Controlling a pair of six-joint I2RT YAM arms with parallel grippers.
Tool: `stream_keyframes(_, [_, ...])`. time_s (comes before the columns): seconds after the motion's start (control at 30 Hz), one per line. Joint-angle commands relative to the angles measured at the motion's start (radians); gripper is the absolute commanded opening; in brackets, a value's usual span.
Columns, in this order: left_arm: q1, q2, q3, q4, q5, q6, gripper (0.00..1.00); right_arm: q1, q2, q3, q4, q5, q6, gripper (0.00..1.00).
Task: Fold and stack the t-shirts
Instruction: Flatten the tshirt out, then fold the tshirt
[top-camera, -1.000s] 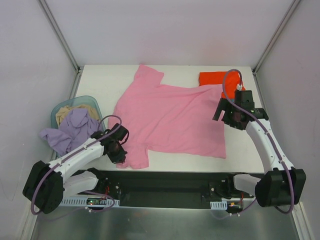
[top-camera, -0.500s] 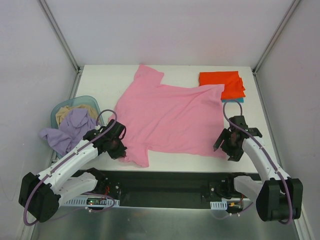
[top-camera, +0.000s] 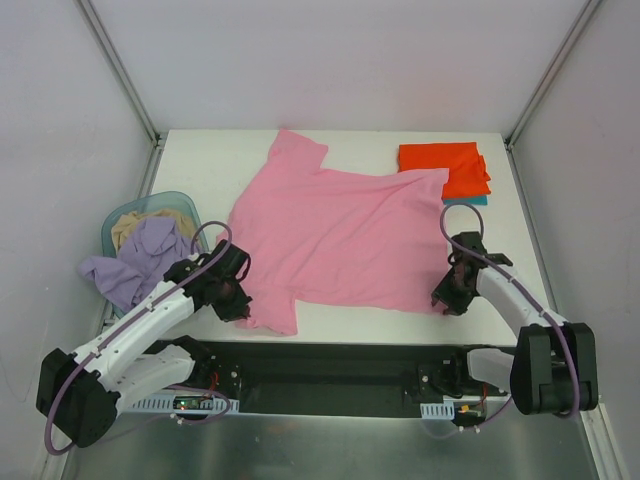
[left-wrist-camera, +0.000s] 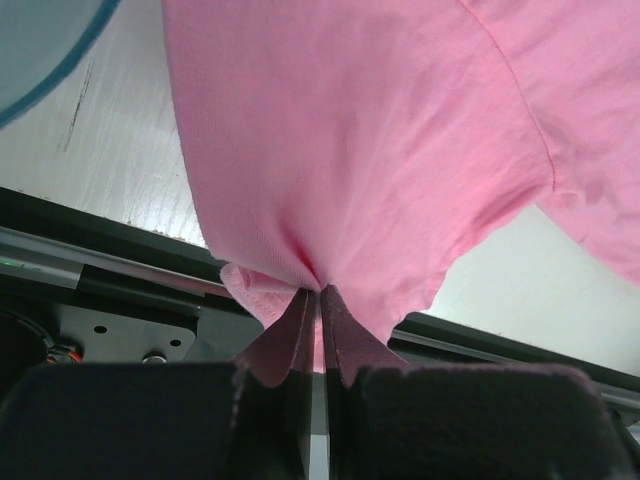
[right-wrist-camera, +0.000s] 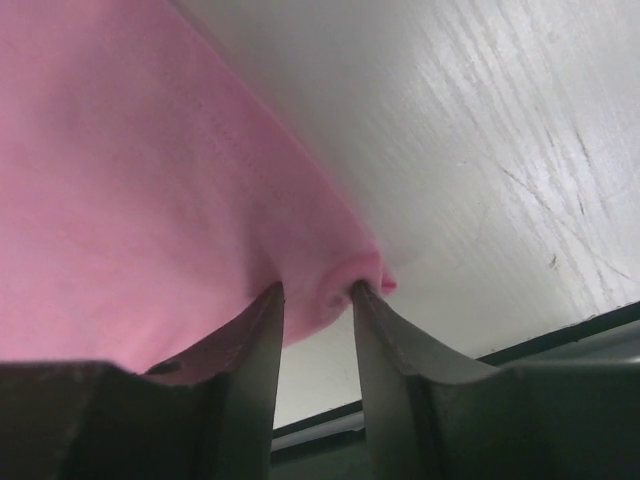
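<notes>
A bright pink t-shirt (top-camera: 340, 240) lies spread over the middle of the white table (top-camera: 215, 160). My left gripper (top-camera: 236, 300) is shut on its near left corner, and the left wrist view shows the pink cloth (left-wrist-camera: 350, 150) pinched between the closed tips (left-wrist-camera: 320, 292). My right gripper (top-camera: 447, 298) is down at the near right corner. Its jaws stand partly apart, with the bunched corner of the pink cloth (right-wrist-camera: 130, 180) between the tips (right-wrist-camera: 315, 290). A folded orange-red t-shirt (top-camera: 445, 168) lies at the back right on a teal one (top-camera: 470, 201). A lavender t-shirt (top-camera: 140, 255) hangs over the basket.
The round light-blue basket (top-camera: 160, 203) stands at the left edge of the table and holds a tan cloth (top-camera: 130, 222). Grey walls and metal posts enclose the table. The black base rail runs along the near edge (top-camera: 330, 365).
My right gripper came down from near the orange-red shirt to the pink shirt's near right corner and its jaws narrowed around the cloth. The left gripper lifted its corner slightly.
</notes>
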Motion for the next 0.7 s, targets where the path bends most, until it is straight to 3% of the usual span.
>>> stream_keyframes(0.0, [-0.012, -0.038, 0.032, -0.057, -0.032, -0.008, 0.0, 0.0, -0.016, -0.031, -0.002, 0.051, 0.036, 0.3])
stream_keyframes(0.17, [-0.012, -0.065, 0.001, -0.08, -0.009, -0.021, 0.0, 0.002, -0.062, -0.045, -0.067, 0.062, 0.029, 0.01])
stream_keyframes(0.47, [-0.012, -0.16, -0.039, -0.151, 0.072, -0.05, 0.0, -0.001, -0.395, 0.012, -0.361, 0.17, 0.059, 0.01])
stream_keyframes(0.67, [-0.012, -0.168, -0.011, -0.179, 0.117, -0.01, 0.0, 0.0, -0.425, 0.066, -0.467, 0.202, 0.038, 0.01])
